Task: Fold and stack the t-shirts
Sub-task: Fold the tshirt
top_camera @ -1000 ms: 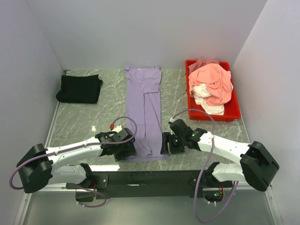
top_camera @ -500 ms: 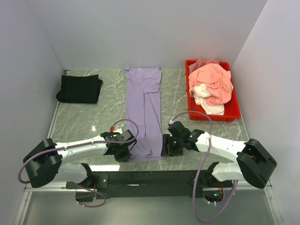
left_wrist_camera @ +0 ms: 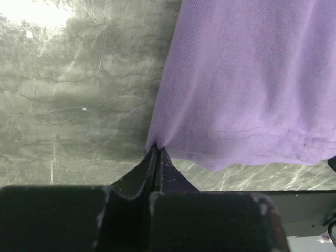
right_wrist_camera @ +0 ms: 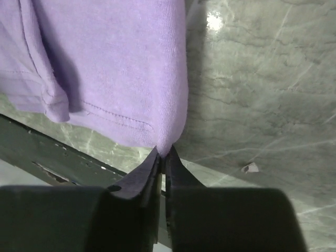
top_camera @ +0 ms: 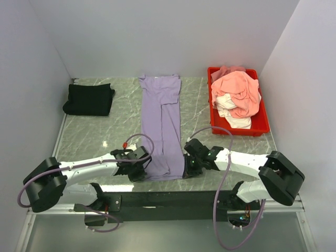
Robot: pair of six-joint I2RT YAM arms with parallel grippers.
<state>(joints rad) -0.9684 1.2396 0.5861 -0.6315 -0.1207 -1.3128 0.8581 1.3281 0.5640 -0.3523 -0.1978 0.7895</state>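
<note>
A lavender-purple t-shirt (top_camera: 163,123) lies folded into a long narrow strip down the middle of the table. My left gripper (top_camera: 147,167) is shut on its near left corner (left_wrist_camera: 155,143). My right gripper (top_camera: 184,168) is shut on its near right corner (right_wrist_camera: 167,147). A black t-shirt (top_camera: 89,98) sits folded at the back left. A salmon-pink t-shirt (top_camera: 239,90) lies crumpled over a white t-shirt (top_camera: 231,113) in the red tray (top_camera: 262,126).
The red tray stands at the back right against the wall. The table's near edge (top_camera: 168,181) runs just below the purple hem, with the dark base rail (top_camera: 168,199) beyond it. White walls close in on three sides.
Both grippers moved down to the purple shirt's near corners and closed on them. The hem has bunched slightly at each pinch.
</note>
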